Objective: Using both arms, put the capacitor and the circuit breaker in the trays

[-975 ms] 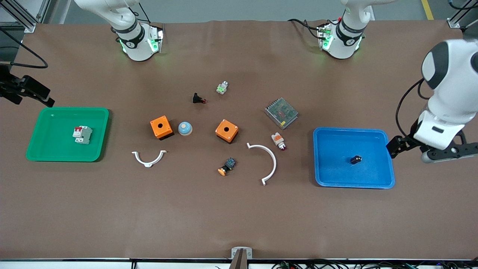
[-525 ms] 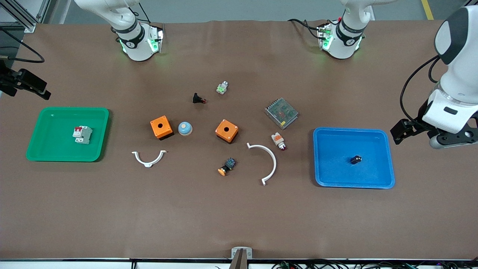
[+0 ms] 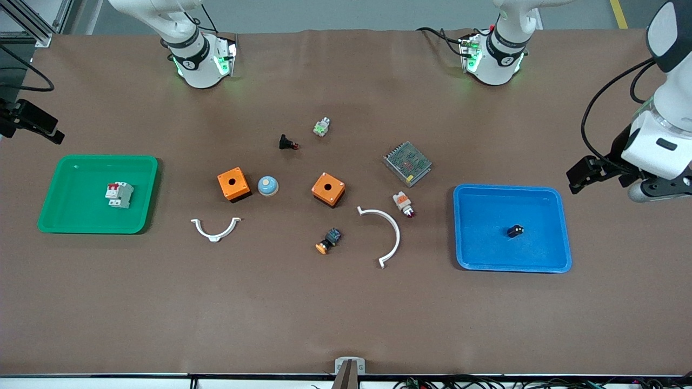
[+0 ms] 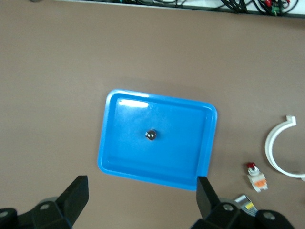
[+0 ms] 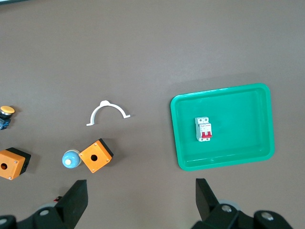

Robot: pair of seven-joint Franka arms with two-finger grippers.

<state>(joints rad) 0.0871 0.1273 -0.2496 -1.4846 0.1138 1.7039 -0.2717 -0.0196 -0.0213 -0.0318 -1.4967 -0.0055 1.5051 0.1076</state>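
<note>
The capacitor [image 3: 515, 230] lay alone near the middle of the blue tray [image 3: 470, 259], and the circuit breaker [image 3: 119, 194] lay on its back in the green tray [image 3: 59, 224]. Both looked already placed.

The left gripper [image 3: 583, 174] hung over bare table off the blue tray's corner at the left arm's end, its fingers spread wide and holding nothing. The right gripper [image 3: 32, 123] hung off the green tray's corner at the right arm's end, likewise spread and empty.

The capacitor was probably light, hard and apt to roll, so a pinch across its round sides would suit it. The breaker seemed a stiff plastic block, best taken across its flat sides, clear of the red lever.

Each tray had a low raised rim to clear. Open tabletop surrounded both trays, and the orange boxes [image 3: 233, 183] sat well apart toward the middle.
</note>
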